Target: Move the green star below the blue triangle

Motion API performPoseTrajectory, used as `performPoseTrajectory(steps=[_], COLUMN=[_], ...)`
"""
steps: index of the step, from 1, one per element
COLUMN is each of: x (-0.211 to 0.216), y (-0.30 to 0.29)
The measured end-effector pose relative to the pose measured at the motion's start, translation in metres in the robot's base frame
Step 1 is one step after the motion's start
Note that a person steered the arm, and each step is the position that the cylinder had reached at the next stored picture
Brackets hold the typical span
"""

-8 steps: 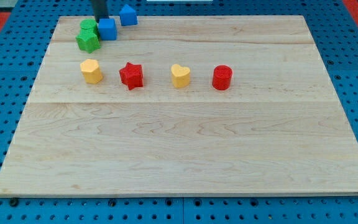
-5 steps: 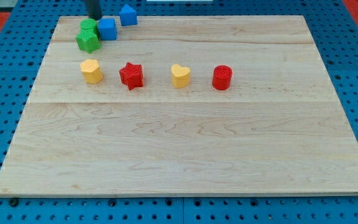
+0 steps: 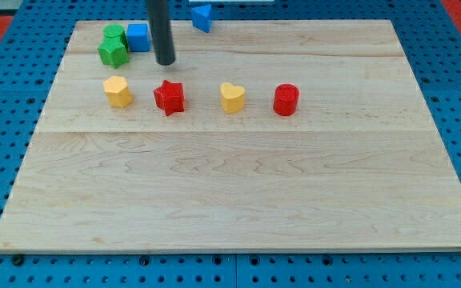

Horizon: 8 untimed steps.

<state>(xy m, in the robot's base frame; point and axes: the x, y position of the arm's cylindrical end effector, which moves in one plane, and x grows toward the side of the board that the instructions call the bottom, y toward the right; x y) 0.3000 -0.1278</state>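
Note:
The green star (image 3: 113, 54) sits near the board's top left corner, touching a second green block (image 3: 114, 34) just above it. A blue cube (image 3: 138, 37) stands to their right, touching the upper green block. The blue triangle (image 3: 202, 16) is at the board's top edge, further right. My tip (image 3: 165, 62) rests on the board right of the green star and blue cube, below and left of the blue triangle. It touches no block.
A row crosses the upper board: a yellow block (image 3: 118, 91), a red star (image 3: 169, 97), a yellow heart (image 3: 232, 98) and a red cylinder (image 3: 286, 100). The wooden board (image 3: 238, 200) lies on a blue pegboard.
The blue triangle has shifted right along the top edge. My tip has moved from above the green blocks to the right and down, past the blue cube.

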Motion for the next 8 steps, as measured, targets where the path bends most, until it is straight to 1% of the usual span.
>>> performPoseTrajectory(steps=[1, 2, 3, 4, 5, 6, 7, 8], x=[0.023, 0.005, -0.032, -0.035, -0.023, -0.022, -0.002, 0.002], y=[-0.056, -0.126, -0.144, -0.095, -0.087, -0.048, 0.021, -0.005])
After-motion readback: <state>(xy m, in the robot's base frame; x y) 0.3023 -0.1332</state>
